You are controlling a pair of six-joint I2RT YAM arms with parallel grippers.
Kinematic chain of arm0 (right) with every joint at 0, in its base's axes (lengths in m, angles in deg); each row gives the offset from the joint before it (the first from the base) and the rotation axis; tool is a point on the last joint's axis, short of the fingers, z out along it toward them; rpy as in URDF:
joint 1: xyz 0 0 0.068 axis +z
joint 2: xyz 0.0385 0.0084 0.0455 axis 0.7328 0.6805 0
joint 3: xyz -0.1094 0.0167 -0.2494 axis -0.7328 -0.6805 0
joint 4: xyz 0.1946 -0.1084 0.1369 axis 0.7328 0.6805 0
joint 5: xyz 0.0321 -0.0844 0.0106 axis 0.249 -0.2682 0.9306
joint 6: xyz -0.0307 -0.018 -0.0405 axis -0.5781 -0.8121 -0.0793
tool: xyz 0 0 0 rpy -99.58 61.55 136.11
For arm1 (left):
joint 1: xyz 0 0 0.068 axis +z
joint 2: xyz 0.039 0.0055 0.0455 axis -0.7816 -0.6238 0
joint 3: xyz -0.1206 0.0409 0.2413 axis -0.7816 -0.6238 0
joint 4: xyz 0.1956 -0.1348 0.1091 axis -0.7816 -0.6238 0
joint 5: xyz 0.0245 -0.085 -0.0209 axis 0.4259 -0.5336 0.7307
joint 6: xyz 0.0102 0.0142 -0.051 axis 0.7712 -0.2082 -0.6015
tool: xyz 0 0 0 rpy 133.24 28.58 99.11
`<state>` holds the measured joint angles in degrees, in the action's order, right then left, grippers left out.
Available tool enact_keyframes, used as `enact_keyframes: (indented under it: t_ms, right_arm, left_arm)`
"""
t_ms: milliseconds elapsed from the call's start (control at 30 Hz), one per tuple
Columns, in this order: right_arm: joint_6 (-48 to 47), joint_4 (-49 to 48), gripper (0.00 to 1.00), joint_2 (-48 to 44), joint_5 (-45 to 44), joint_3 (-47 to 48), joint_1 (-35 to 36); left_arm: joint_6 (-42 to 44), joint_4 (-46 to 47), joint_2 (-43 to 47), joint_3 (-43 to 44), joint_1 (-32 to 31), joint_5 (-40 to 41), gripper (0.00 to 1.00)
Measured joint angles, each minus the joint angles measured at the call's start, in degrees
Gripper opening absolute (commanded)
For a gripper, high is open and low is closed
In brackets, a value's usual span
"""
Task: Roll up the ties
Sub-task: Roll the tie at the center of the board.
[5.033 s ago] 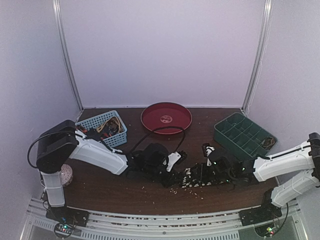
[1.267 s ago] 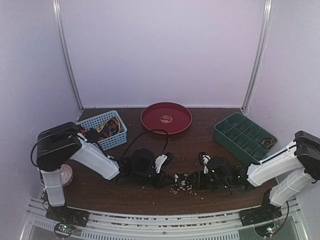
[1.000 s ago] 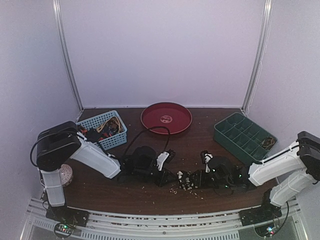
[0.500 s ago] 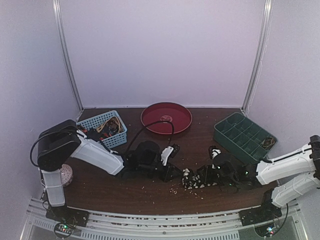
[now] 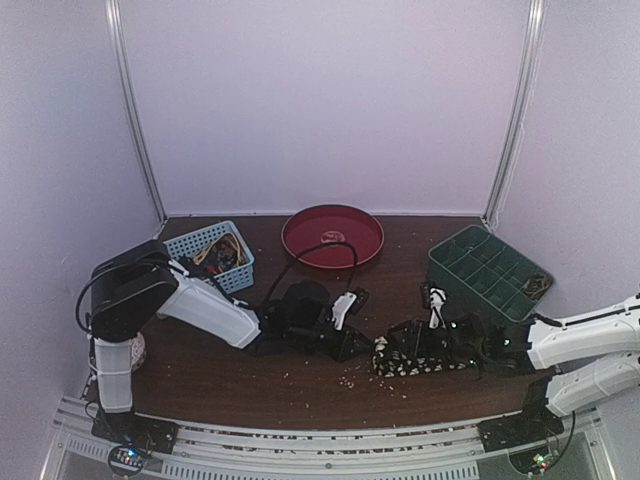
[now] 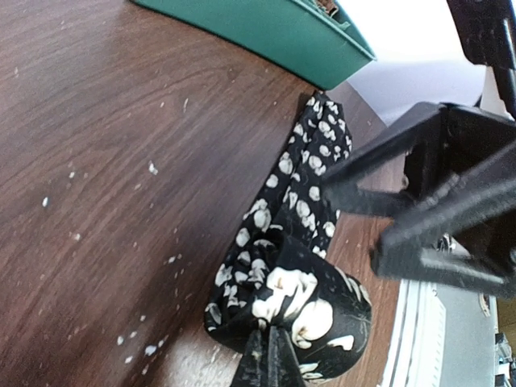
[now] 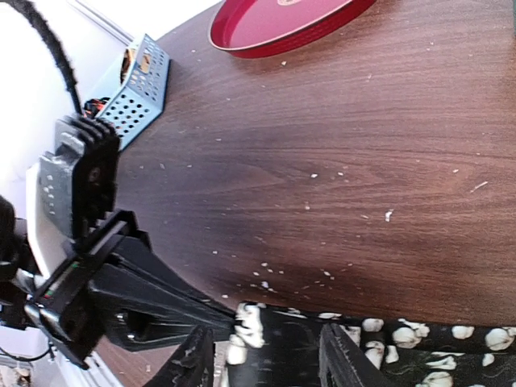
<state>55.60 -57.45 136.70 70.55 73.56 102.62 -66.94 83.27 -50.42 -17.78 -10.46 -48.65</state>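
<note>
A dark tie (image 5: 405,362) with pale speckles lies at the table's front centre, its left end wound into a small roll (image 6: 302,302). My left gripper (image 6: 268,359) is shut, its tips pinching the fabric at the roll's core; from above the left gripper (image 5: 352,345) sits just left of the roll. My right gripper (image 7: 266,363) is open and straddles the tie (image 7: 282,347) just beside the roll, with a gap between its left finger and the fabric. Its dark fingers (image 6: 435,262) show in the left wrist view. More ties (image 5: 215,252) lie in the blue basket.
The blue basket (image 5: 235,278) stands at back left, a red round tray (image 5: 292,242) at back centre, a green compartment tray (image 5: 480,275) at back right. A pinkish speckled ball (image 5: 135,350) sits by the left arm's base. Pale crumbs (image 5: 350,380) are scattered near the tie.
Both grippers and the tie's rolled end have shifted to the right along the table. The right gripper's jaws have spread wider. The left gripper stays shut.
</note>
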Motion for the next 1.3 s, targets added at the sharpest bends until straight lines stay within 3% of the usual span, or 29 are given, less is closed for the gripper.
enact_keyframes:
  t_ms: [167, 400, 667, 900, 1300]
  right_arm:
    - [1.1, 0.9, 0.29, -0.4, -0.3, 0.0, 0.0]
    - [1.2, 4.9, 0.29, -1.2, -3.1, -0.7, -0.3]
    - [1.4, 1.2, 0.28, 2.4, 0.1, -2.5, -0.3]
    - [2.8, -3.4, 0.26, 7.8, 3.0, -3.0, -0.3]
    - [4.5, -6.3, 0.25, 9.1, 4.3, -3.9, -0.3]
  left_arm:
    - [-0.3, -0.6, -0.5, 2.3, -0.1, 0.1, 0.0]
    - [-1.2, -3.2, 0.7, -0.3, -0.1, 4.4, 0.0]
    - [-3.3, -5.9, 4.2, -7.8, -0.1, 9.6, 0.0]
    - [-5.0, -2.2, 4.1, -10.3, -0.1, 8.2, 0.0]
    - [-6.4, 4.1, 0.5, -9.7, -0.6, 4.7, 0.0]
